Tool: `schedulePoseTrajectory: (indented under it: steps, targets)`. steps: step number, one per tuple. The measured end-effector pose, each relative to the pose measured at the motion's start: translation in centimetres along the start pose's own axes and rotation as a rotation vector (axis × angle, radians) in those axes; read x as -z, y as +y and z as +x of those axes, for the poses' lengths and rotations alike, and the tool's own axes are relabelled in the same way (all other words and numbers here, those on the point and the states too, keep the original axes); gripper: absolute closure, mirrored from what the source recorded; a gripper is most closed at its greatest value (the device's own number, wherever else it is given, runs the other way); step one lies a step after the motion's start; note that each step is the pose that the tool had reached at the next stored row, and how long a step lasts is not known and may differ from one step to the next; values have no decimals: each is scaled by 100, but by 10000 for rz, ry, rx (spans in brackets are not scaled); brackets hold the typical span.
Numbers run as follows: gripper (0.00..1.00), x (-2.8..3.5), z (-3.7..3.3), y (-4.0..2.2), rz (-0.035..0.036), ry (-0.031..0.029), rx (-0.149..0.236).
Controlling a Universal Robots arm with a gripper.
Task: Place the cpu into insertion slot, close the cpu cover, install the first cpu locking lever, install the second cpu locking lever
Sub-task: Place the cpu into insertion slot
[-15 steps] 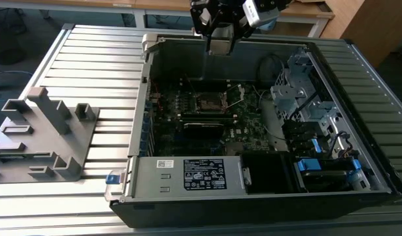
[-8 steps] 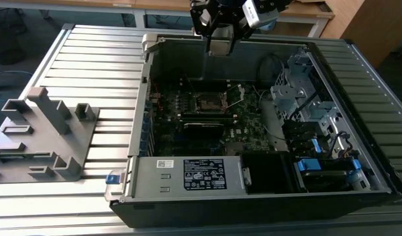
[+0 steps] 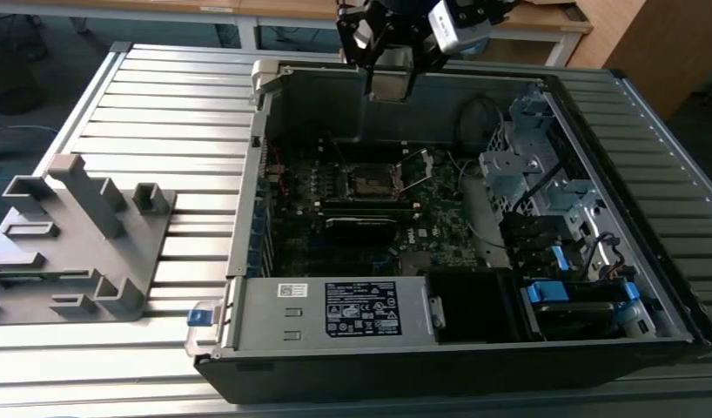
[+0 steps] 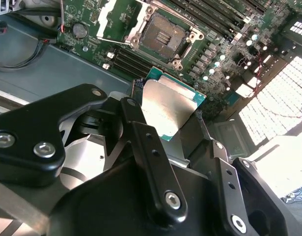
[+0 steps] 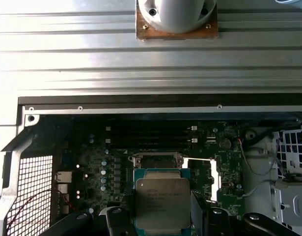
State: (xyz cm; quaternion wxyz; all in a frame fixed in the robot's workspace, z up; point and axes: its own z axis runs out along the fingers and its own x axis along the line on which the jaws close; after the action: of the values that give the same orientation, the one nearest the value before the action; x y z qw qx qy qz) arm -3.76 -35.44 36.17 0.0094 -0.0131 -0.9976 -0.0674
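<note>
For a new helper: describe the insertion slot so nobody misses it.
Look inside the open computer case, at the green motherboard. Near its middle sits the insertion slot: a dark square socket with a silver rim, unlike the long narrow memory slots beside it.

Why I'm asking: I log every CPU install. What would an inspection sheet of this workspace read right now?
Surface: ribbed metal table carrying an open computer case.
Job's things: cpu held above the motherboard; insertion slot empty; cpu cover swung open.
Clutter: grey moulded fixture on the table, at the exterior view's left.
Gripper: gripper shut on the cpu's edges.
Cables: thin wires looping inside the case.
Surroundings: wooden desk behind the table.
</note>
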Motion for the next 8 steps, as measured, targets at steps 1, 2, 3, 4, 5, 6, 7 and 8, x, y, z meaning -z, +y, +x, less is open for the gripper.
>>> schedulePoseTrajectory:
  steps: [1, 2, 3, 4, 5, 6, 7, 8]
  targets:
    - [46, -3, 0, 0, 0, 1, 0]
    - [46, -3, 0, -1, 1, 1, 0]
    - [46, -5, 0, -1, 0, 0, 0]
    - [46, -5, 0, -1, -1, 0, 0]
    - [46, -5, 0, -1, 0, 0, 0]
    - [46, -6, 0, -1, -1, 0, 0]
    - [46, -9, 0, -1, -2, -1, 0]
    - [46, -13, 0, -2, -4, -2, 1]
